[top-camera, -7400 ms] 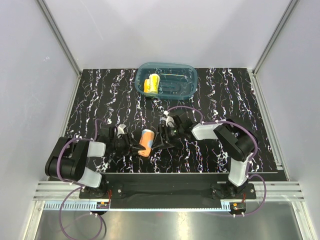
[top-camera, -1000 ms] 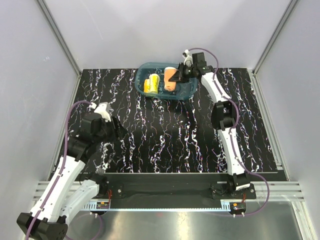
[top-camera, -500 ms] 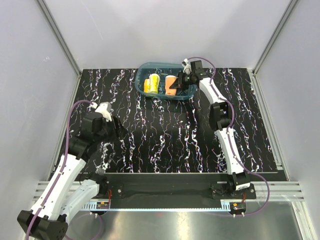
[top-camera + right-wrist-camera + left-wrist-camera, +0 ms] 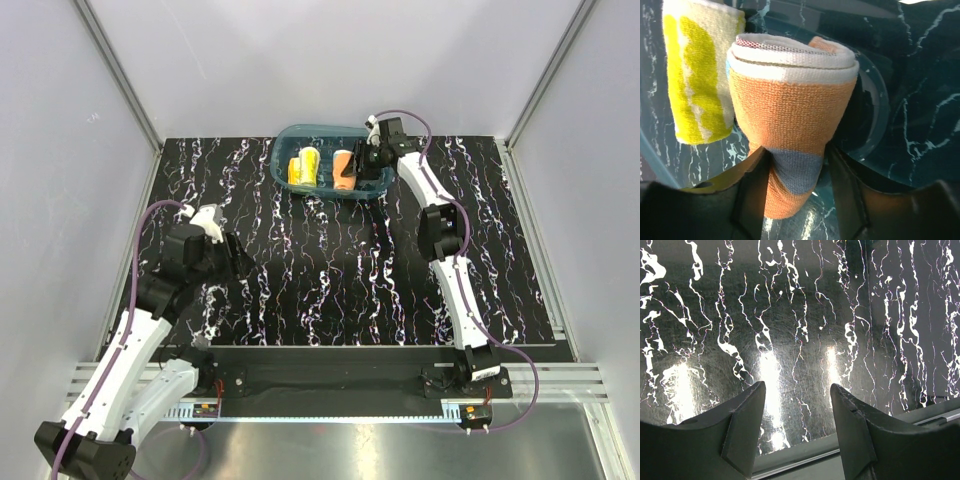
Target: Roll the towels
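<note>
Right pincer (image 4: 797, 167) half-spread astride rolled orange towel (image 4: 790, 107)

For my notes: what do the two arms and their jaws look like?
The left arm and right arm both have white link shells, black joints and black bases. A purple cable loops along each. The jaws are matte black, broad and wedge-shaped, seen close up in both wrist views.

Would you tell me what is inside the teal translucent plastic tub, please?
Two yellow rolled towels and an orange rolled towel sit side by side, the right gripper straddling the orange one. The tub floor beneath them is hidden.
</note>
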